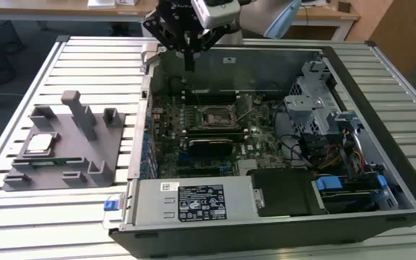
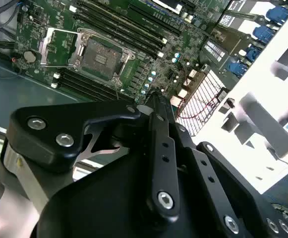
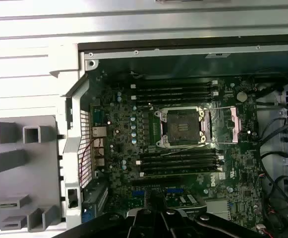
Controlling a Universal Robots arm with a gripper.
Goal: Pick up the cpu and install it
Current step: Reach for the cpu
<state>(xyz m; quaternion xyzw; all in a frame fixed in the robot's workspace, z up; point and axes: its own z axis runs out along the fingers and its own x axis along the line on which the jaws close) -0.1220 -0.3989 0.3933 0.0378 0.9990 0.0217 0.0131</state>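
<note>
So, cpu look: we see the cpu (image 1: pixel 39 142) as a small flat square with a pale, silvery-white top, far smaller than the fixture under it.
Cpu place: it lies flat in a shallow seat of the grey fixture (image 1: pixel 85 162), on the side toward the exterior view's left, well apart from the computer case (image 1: pixel 266 233).
Cpu count: we count 1.
Gripper: the gripper (image 1: pixel 189 66) hangs over the far edge of the open case, pointing down. Its fingers are pressed together with nothing between them, which we also see in the second wrist view (image 2: pixel 155 95).
Gripper to cpu: they are well apart, with no contact.
Fixture count: we count 1, with several upright posts and pockets. It stands on the slatted table (image 1: pixel 85 59) beside the case, on the exterior view's left.
Green stick: we count 1 thin green stick (image 1: pixel 54 161), lying in the fixture just beside the cpu.
Case count: we count 1, lying open with the motherboard (image 1: pixel 259 143) facing up.
Socket: we count 1 socket (image 3: pixel 180 126) near the middle of the board. It is bare, and its load plate (image 3: pixel 237 119) is swung open to one side.
Memory slots: we count 2 banks of long black memory slots (image 3: pixel 176 163), 1 on each side of the socket. We cannot count the single slots surely.
</note>
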